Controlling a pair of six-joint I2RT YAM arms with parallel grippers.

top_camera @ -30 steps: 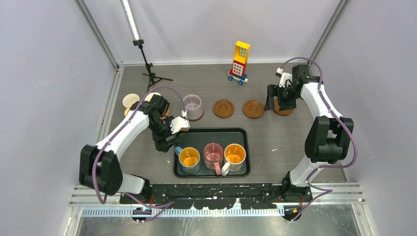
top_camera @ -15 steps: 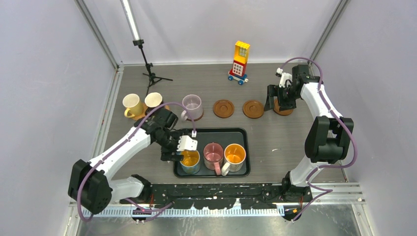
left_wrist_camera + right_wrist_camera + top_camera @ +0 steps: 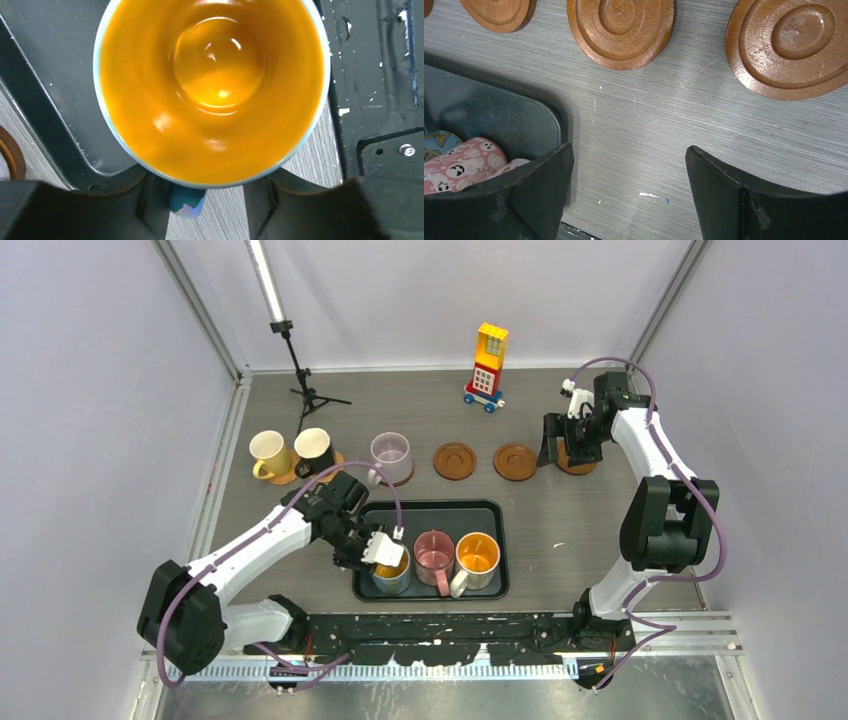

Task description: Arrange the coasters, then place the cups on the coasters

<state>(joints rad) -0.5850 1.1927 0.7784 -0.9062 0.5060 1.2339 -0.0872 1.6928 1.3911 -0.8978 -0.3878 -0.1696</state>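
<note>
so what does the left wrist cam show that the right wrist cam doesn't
Left wrist only: the orange inside of the blue mug, filling the frame, its handle between the fingers of the left gripper. Right wrist only: three bare coasters in a row and the pink mug with printed faces. Both: the black tray and the grey table. A brown sliver at the left wrist view's edge may be another coaster.
</note>
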